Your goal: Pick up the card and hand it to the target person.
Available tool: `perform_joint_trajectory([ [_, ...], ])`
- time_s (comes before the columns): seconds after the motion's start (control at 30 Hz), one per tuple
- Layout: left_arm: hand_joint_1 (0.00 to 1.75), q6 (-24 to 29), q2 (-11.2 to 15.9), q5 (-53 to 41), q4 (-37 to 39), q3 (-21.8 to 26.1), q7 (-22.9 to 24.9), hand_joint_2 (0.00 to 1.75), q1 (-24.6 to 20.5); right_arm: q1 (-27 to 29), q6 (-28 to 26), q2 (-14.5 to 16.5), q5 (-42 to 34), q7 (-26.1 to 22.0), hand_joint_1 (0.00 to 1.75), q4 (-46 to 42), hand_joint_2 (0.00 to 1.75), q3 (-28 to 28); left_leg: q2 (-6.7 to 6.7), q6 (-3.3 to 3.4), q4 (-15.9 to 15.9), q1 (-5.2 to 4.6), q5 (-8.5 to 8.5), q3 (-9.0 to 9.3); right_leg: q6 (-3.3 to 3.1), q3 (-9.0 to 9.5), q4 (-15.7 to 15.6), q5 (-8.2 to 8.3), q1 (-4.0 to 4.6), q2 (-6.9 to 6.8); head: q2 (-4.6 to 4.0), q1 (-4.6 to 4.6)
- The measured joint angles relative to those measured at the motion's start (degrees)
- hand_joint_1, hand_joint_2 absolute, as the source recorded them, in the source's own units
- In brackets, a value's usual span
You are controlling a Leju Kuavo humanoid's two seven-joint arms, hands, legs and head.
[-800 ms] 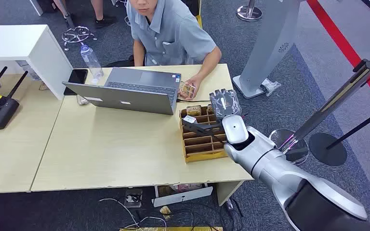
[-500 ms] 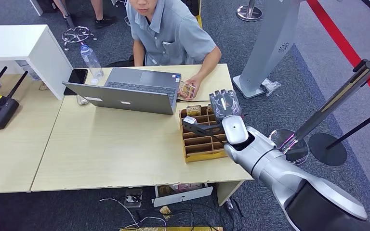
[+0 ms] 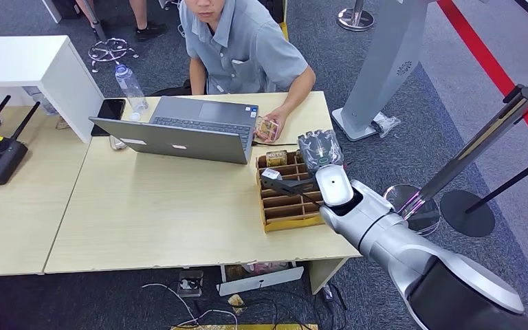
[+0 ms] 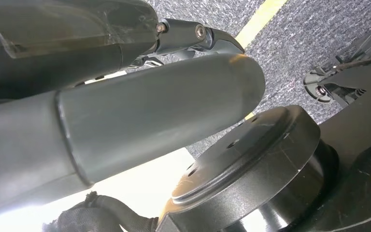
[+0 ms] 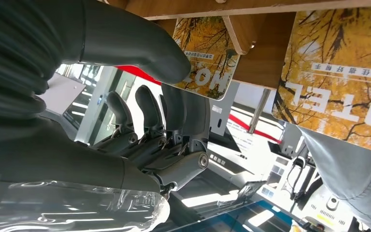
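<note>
Right hand (image 3: 320, 152) has stayed almost in place over the far end of the wooden card rack (image 3: 285, 218) since 0.8 s ago; the person's hand (image 3: 272, 128) holding a card beside the laptop (image 3: 179, 134) has barely stirred

- Right wrist view: thumb (image 5: 140, 46) lies across 1 yellow hotel card (image 5: 206, 58), dark fingers (image 5: 174, 116) on its other side. Looks like a pinch grip closing on that card, though actual contact on the finger side is hard to confirm
- A 2nd card (image 5: 338, 77) stands in the neighbouring slot, apart from the hand
- Cards stand on edge in slots, so an edge is free to grip from above; that likely explains the hand coming in over the rack's far end
- Left hand (image 4: 125, 121): grey thumb fills the wrist view, arm hanging; cannot tell whether its fingers are apart or curled
- Person sits just beyond the rack, so handover reach is short
</note>
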Motion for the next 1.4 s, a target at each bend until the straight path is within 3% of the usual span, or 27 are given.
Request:
perform_joint_trajectory([
  [0.1,0.0,0.0,0.0,0.0,0.0,0.0,-0.1,0.0,0.1,-0.1,0.6,-0.1,0.8,0.0,1.4,-0.5,1.75,0.4,0.01,0.0,0.0,0.0,0.0,0.01,0.0,0.0,0.0,0.0,0.0,0.0,0.0,0.0],
  [0.23,0.0,0.1,0.0,0.0,0.0,0.0,-0.2,0.0,0.2,-0.1,1.4,-0.4,1.7,0.0,1.75,-1.5,1.75,0.7,0.02,0.0,0.0,0.0,0.0,0.0,0.0,-0.01,0.0,0.0,0.0,0.0,0.0,0.01],
  [0.97,0.0,1.3,0.6,-0.7,-0.1,0.1,-0.5,0.0,1.8,-2.1,6.9,-6.9,8.2,3.2,1.75,-20.7,1.75,1.2,0.04,0.0,0.0,0.0,0.0,-0.01,0.0,-0.02,0.0,0.0,0.0,0.02,0.0,0.0],
  [1.4,0.0,1.3,0.6,-1.2,-0.5,0.1,0.1,0.0,2.0,-2.7,4.3,-8.6,7.7,4.2,1.75,-26.5,1.75,-0.3,0.02,0.0,0.0,0.0,0.0,-0.02,0.0,-0.01,0.0,0.0,0.0,0.0,0.0,0.0],
])
